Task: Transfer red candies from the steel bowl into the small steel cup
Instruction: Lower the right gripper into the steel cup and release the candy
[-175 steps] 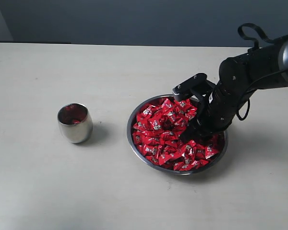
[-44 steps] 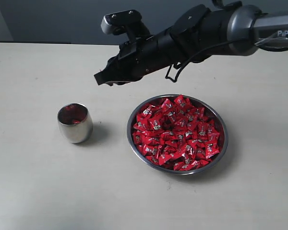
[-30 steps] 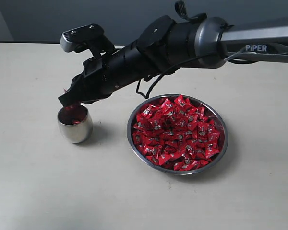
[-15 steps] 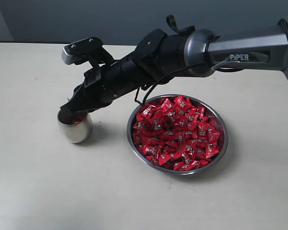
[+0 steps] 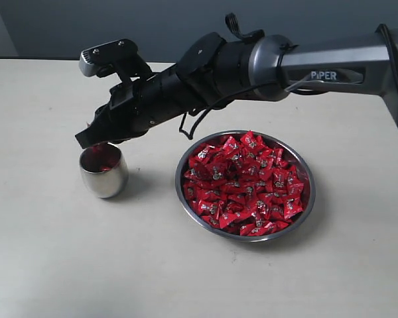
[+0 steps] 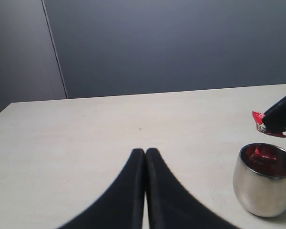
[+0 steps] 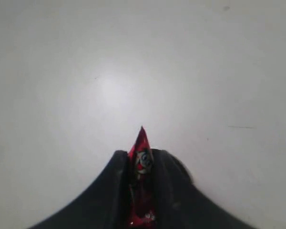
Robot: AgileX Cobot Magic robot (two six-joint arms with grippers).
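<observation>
The small steel cup (image 5: pixel 105 175) stands left of the steel bowl (image 5: pixel 244 238), which is heaped with red candies (image 5: pixel 247 187). My right gripper (image 5: pixel 83 140) reaches across the middle and hovers just above the cup's far-left rim, shut on one red candy (image 7: pixel 142 143) that pokes out past the fingertips. The left wrist view shows that candy (image 6: pixel 263 125) hanging over the cup (image 6: pixel 263 187), with a few red candies (image 6: pixel 269 160) inside it. My left gripper (image 6: pixel 146 151) is shut on nothing, high over the bare table beside the cup; the exterior view does not show it.
The right arm's dark body (image 5: pixel 205 76) stretches over the table behind the bowl. A pale tabletop (image 5: pixel 86 265) lies all round, with a grey wall (image 5: pixel 186 26) behind its far edge.
The right arm carried a candy from the bowl up and leftward to the cup. In the last half second its fingertips rose slightly from the cup's mouth, still shut on the candy.
</observation>
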